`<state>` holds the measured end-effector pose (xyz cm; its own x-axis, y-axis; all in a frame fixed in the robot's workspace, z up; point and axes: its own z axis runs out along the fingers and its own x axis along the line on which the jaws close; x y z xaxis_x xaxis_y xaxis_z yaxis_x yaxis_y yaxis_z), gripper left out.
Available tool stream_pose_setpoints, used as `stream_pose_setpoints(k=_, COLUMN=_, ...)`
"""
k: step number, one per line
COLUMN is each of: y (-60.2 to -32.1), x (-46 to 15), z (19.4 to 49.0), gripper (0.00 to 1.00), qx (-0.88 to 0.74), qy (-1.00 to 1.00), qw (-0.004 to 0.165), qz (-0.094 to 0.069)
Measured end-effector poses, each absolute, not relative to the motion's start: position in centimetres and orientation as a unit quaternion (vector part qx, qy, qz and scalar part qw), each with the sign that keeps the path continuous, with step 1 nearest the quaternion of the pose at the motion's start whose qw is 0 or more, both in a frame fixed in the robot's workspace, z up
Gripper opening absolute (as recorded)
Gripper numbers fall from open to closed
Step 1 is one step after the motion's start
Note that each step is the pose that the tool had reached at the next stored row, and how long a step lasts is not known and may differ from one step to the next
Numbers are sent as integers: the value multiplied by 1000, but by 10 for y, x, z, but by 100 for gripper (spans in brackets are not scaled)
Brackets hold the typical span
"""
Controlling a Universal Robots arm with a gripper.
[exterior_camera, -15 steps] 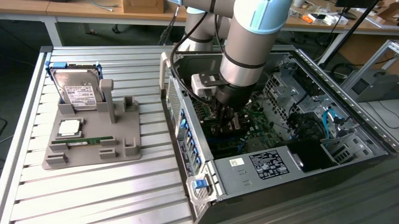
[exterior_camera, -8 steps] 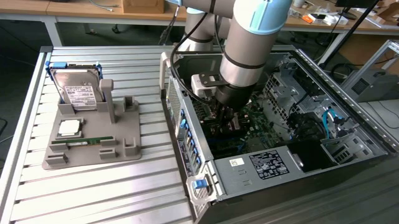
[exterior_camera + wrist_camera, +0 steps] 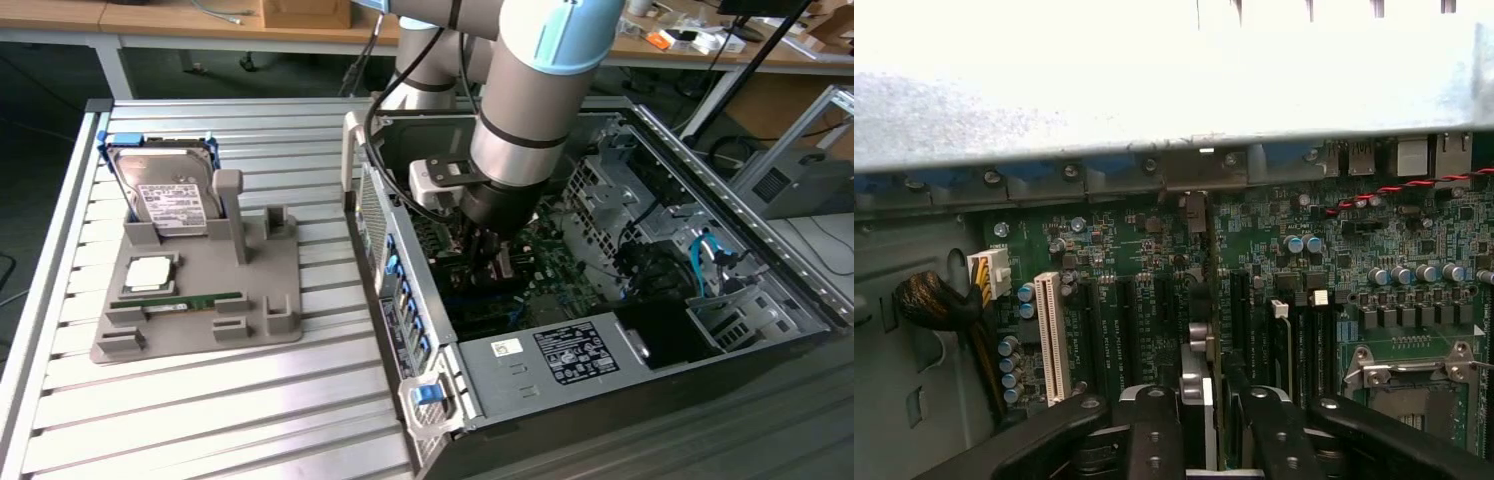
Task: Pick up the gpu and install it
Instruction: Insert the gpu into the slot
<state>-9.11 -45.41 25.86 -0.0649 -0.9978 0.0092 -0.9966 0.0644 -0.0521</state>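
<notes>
Since a card of this kind enters its slot edge-first, the gpu (image 3: 1197, 395) is held upright and edge-on between the two fingers of the gripper (image 3: 1209, 425), with its silvery metal edge turned toward the wrist camera. The jaws stand part-way closed, pinching the card on both flat sides. This keeps the card in line with the dark expansion slots (image 3: 1126, 330) on the motherboard (image 3: 1154, 250). The card hangs over the slot row, between the white slot (image 3: 1051, 335) and the processor socket (image 3: 1414, 395). It points toward the rear panel (image 3: 1154, 110), where its bracket end belongs. Whether its lower edge touches a slot cannot be told.

In the exterior view, the gripper (image 3: 483, 250) is deep inside the open computer case (image 3: 400, 290), which lies on its side so that the board faces up and can be reached from above.

Well apart from the case, toward the edge of the slatted table (image 3: 200, 420) on the exterior view's left, stands the grey holder tray (image 3: 274, 310). It carries the hard drive (image 3: 167, 195) propped at its far corner and the memory stick (image 3: 194, 300) lying flat near its front edge. Judged from this layout, the pick-up is complete and the installation is in progress.
</notes>
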Motion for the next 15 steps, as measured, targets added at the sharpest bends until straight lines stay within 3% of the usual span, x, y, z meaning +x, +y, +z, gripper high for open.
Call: stream_pose_setpoints(k=15, y=-454, x=-91, z=257, gripper=27, qx=-683, qy=730, qw=14, qz=-23)
